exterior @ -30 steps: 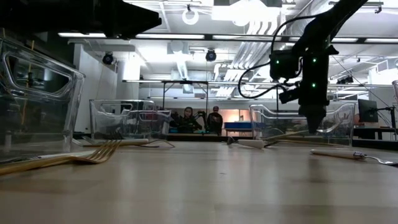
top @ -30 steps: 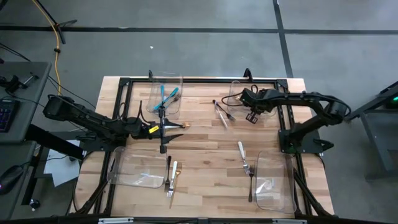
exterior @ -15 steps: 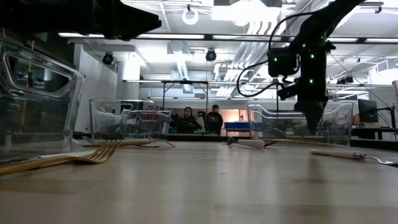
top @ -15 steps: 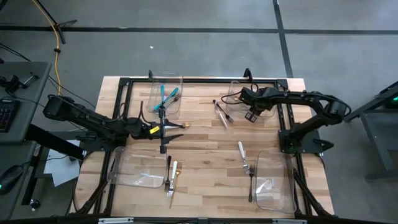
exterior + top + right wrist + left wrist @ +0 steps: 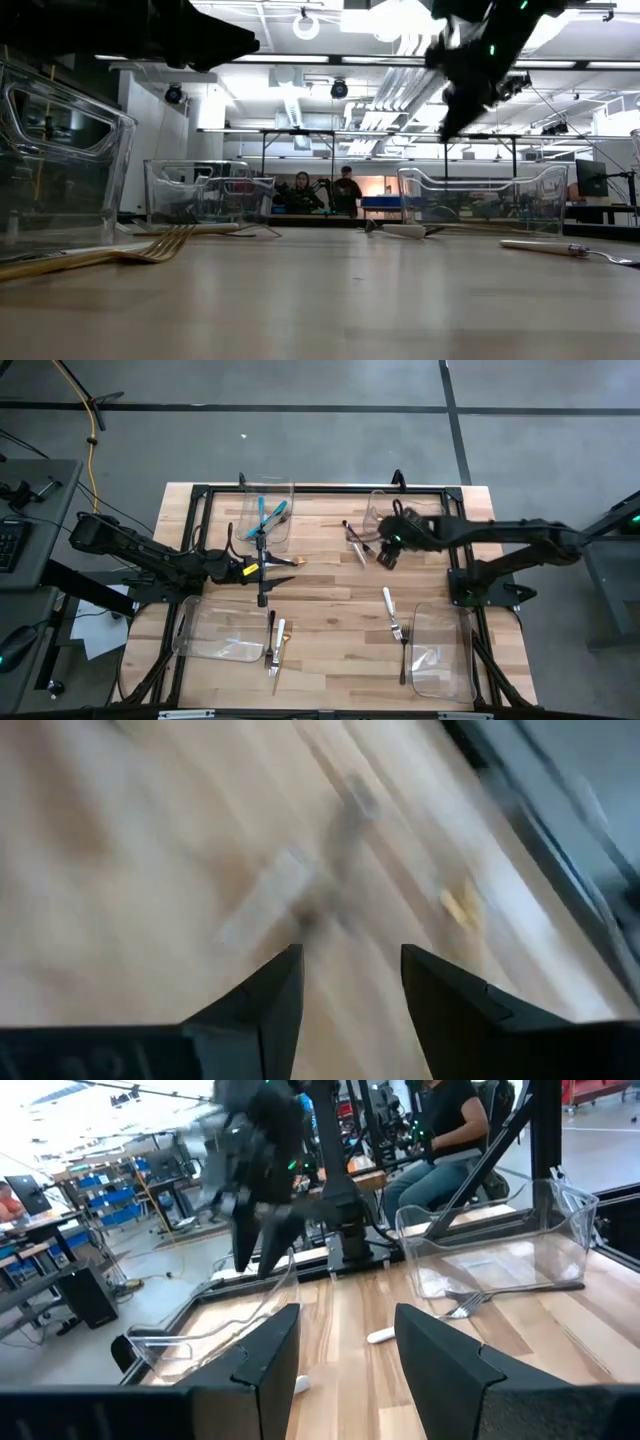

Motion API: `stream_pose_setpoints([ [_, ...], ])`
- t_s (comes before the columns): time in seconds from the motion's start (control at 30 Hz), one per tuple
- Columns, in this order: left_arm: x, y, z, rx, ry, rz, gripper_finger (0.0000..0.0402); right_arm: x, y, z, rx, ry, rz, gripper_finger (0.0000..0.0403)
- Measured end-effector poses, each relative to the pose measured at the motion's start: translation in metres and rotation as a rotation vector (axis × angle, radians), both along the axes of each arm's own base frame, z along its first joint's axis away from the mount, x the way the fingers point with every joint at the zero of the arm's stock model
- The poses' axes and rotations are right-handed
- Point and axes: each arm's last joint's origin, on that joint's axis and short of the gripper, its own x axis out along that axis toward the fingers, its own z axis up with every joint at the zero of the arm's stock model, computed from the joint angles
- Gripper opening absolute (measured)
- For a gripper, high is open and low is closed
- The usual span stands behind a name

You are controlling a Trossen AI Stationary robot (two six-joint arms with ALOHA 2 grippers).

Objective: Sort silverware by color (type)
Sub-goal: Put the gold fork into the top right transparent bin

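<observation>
– Forks first, nearest us: a gold fork (image 5: 281,645), a white-handled piece and a dark fork (image 5: 271,634) lie side by side on the tabletop (image 5: 330,595), just beside the near-left clear bin (image 5: 215,632).

– And on the other side?

– A white-handled fork (image 5: 389,607) and a dark utensil (image 5: 403,657), next to the near-right clear bin (image 5: 440,652). So that makes five loose pieces at the near end.

– What about the arms?

– The left gripper (image 5: 280,564) hovers mid-table with its jaws spread and nothing between them. There's a small gold piece (image 5: 297,561) right at its tips, but I cannot tell whether they touch.

– And the right one?

– The right gripper (image 5: 387,553) hangs above the boards, jaws spread and empty. A dark utensil and a white-handled one lie on the wood just beside it, toward the middle and outside the jaws.

– Anything farther back?

– The far-left clear bin (image 5: 285,492) holds two teal-handled pieces (image 5: 268,515). The far-right clear bin (image 5: 376,503) stands behind the right gripper. That's four bins in all, one toward each corner.

– And beyond the table?

– Two people (image 5: 322,190) sit at a bench across the room.
</observation>
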Motion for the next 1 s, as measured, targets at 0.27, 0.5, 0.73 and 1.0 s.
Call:
stream_pose_setpoints([
  [0.27,0.007,0.002,0.0,-0.165,0.126,0.118,0.0157,0.026,0.072,0.011,-0.083,-0.613,0.345,0.0165],
  [0.5,0.027,0.002,-0.003,-0.274,0.424,0.344,0.0157,0.036,0.097,-0.027,-0.159,-0.753,0.439,0.0165],
  [0.73,0.06,0.006,-0.026,-0.294,0.563,0.414,0.0156,0.048,0.098,-0.049,-0.205,-0.725,0.384,0.0165],
  [1.0,0.088,0.025,-0.051,-0.303,0.676,0.653,0.0123,0.049,0.098,-0.042,-0.217,-0.788,0.374,0.0165],
])
